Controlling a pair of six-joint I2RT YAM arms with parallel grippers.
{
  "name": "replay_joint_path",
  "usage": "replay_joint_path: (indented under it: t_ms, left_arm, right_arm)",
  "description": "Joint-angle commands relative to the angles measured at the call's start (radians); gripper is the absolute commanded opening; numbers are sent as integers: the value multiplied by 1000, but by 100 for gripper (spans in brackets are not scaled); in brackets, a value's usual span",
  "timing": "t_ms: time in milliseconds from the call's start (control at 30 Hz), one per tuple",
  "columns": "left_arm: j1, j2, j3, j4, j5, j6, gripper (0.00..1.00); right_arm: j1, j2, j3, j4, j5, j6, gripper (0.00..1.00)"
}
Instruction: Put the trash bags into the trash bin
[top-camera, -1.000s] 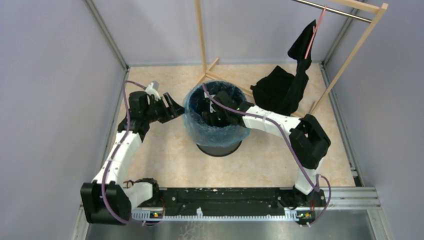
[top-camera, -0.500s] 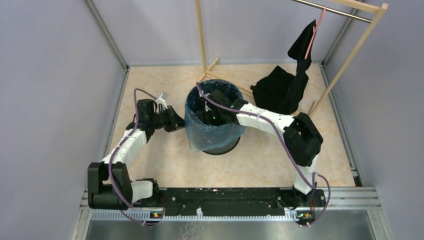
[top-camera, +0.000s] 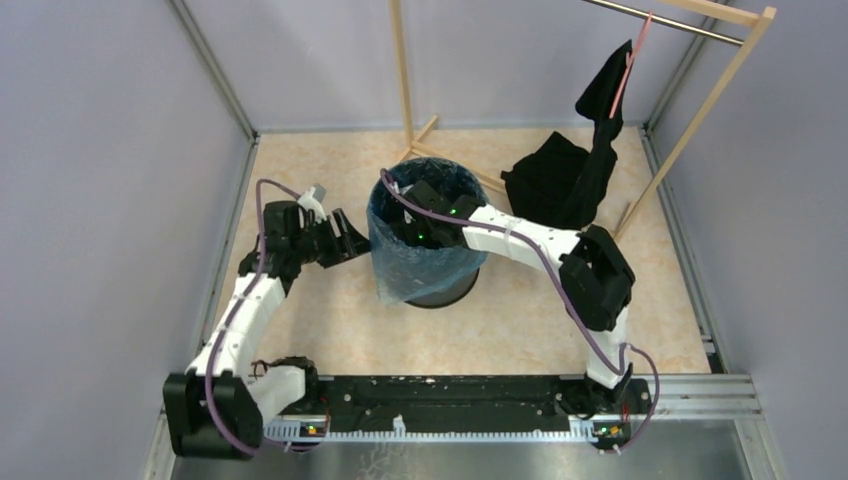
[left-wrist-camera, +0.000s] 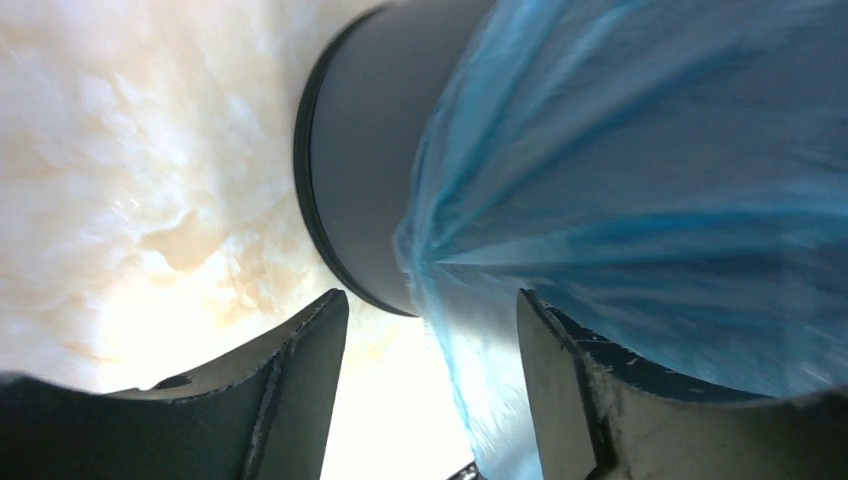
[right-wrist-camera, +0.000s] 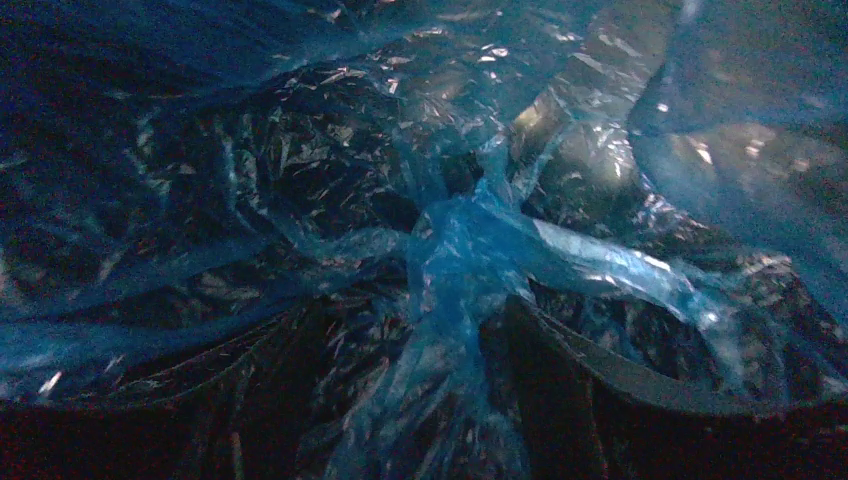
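The black trash bin (top-camera: 443, 293) stands mid-floor, lined with a light-blue trash bag (top-camera: 410, 265) that is folded over its rim and hangs down its sides. My left gripper (top-camera: 352, 240) is open at the bin's left side. In the left wrist view the bag's hanging edge (left-wrist-camera: 480, 390) lies between the open fingers (left-wrist-camera: 300, 380), beside the bin's wall (left-wrist-camera: 360, 160). My right gripper (top-camera: 418, 228) reaches down inside the bin. In the right wrist view its fingers (right-wrist-camera: 570, 380) stand apart around a bunched strand of the bag film (right-wrist-camera: 450, 270).
A wooden rack (top-camera: 402, 70) stands behind the bin, its foot close to the rim. A black garment (top-camera: 555, 180) hangs from the rack and lies piled at the back right. Grey walls close in both sides. The arms' base rail (top-camera: 450, 395) runs along the near edge.
My left gripper has come down, up against the bin's left side. The bag now hangs lower over the bin's front left. My right gripper barely moved inside the bin.
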Motion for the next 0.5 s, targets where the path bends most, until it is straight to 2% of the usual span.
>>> replay_joint_path:
  t_ms: [0, 167, 333, 467]
  left_arm:
    - [-4, -158, 74, -74, -142, 45, 72]
    - [-4, -261, 97, -104, -192, 14, 82]
    - [-4, -271, 179, -117, -133, -10, 88]
    - [-4, -262, 236, -107, -46, -18, 96]
  right_arm:
    - [17, -147, 78, -60, 64, -25, 68]
    - [18, -245, 141, -133, 127, -38, 73]
    - [18, -320, 181, -186, 169, -60, 77]
    - [6, -428, 137, -175, 227, -67, 83]
